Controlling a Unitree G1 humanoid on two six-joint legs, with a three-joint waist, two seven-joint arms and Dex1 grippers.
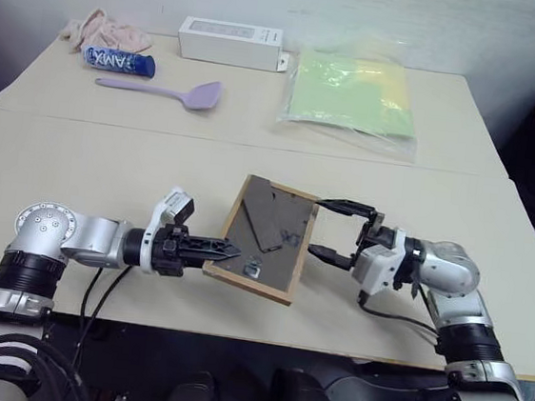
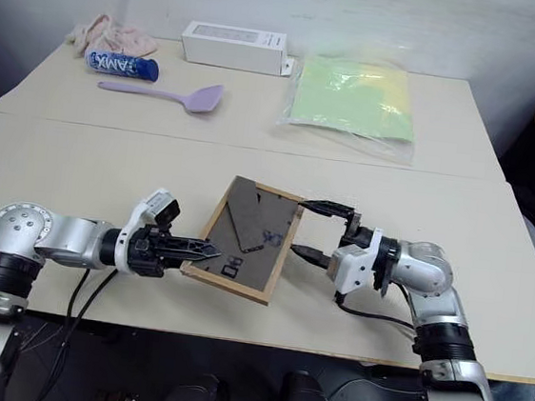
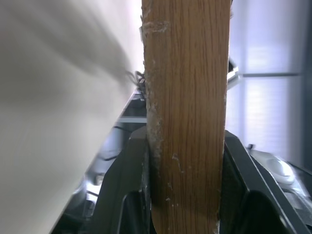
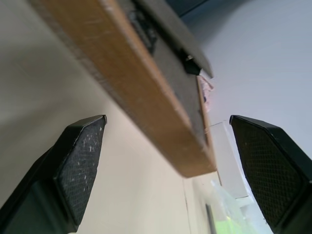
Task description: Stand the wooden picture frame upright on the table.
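We clamp our left gripper [image 1: 229, 251] on the wooden picture frame [image 1: 265, 239] at its nine o'clock edge, holding it back-up over the near table [image 1: 108, 169]. At three o'clock our right gripper [image 1: 329, 230] stands spread wide around its edge, not gripping.

**Tally of things lying on the table**

Sitting on the table [image 1: 107, 174] beyond the held wooden picture frame [image 1: 268, 239] are one white box [image 1: 229, 42], one lilac spatula [image 1: 164, 90], one blue packet [image 1: 119, 61], one pink cloth [image 1: 104, 28], one green-filled plastic bag [image 1: 353, 99]. Two grippers are flanking the frame.
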